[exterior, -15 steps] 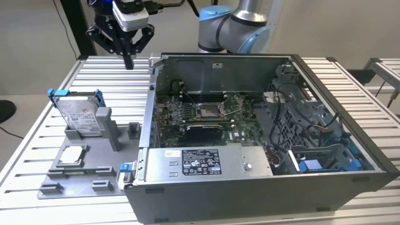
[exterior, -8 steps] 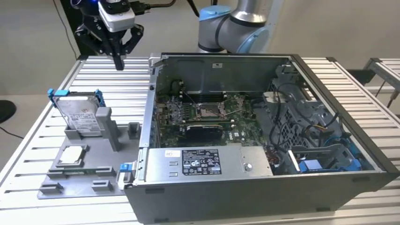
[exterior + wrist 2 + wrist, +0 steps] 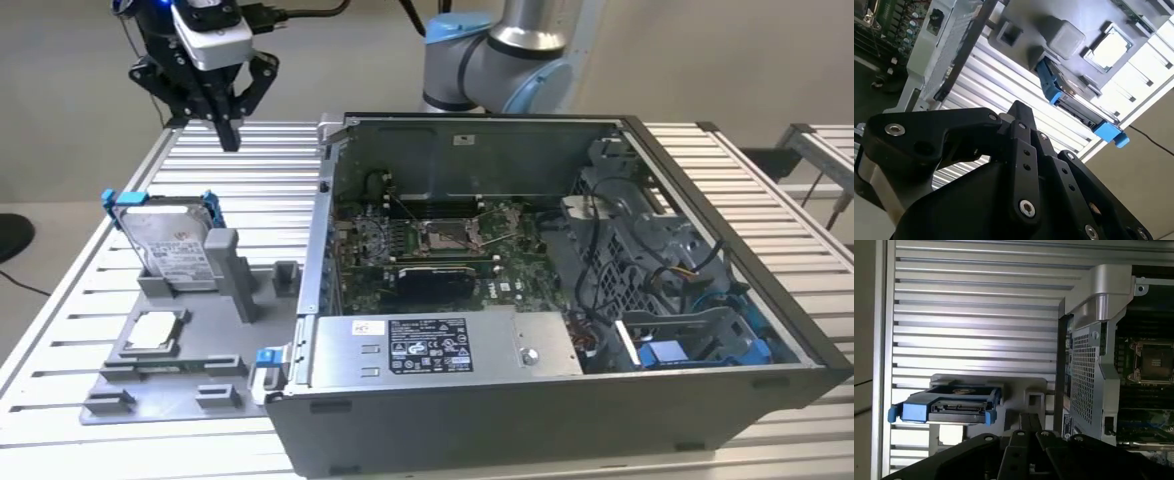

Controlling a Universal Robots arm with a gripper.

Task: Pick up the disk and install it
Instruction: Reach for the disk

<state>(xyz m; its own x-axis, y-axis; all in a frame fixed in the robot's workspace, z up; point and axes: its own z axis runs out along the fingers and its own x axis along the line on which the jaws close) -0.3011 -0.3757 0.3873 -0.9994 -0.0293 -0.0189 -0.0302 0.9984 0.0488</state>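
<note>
On the slatted metal table (image 3: 60, 320) nearest us sit a grey fixture (image 3: 174, 390) and an open computer case (image 3: 534, 430). We see the disk (image 3: 171, 245) upright in that fixture, its lower edge hidden. Beyond, before a pale wall (image 3: 734, 50), the gripper (image 3: 230, 138) hangs clenched, empty.

No print legible except DELL on the circuit board inside the case. White label (image 3: 178, 258) on the face of the disk (image 3: 160, 222): lettering too small to make out. Larger label (image 3: 430, 346) and small white sticker (image 3: 367, 327) atop the power-supply box (image 3: 534, 345): likewise unreadable. Tiny sticker (image 3: 465, 139) on the back wall of the computer case (image 3: 534, 155): unreadable too.
</note>
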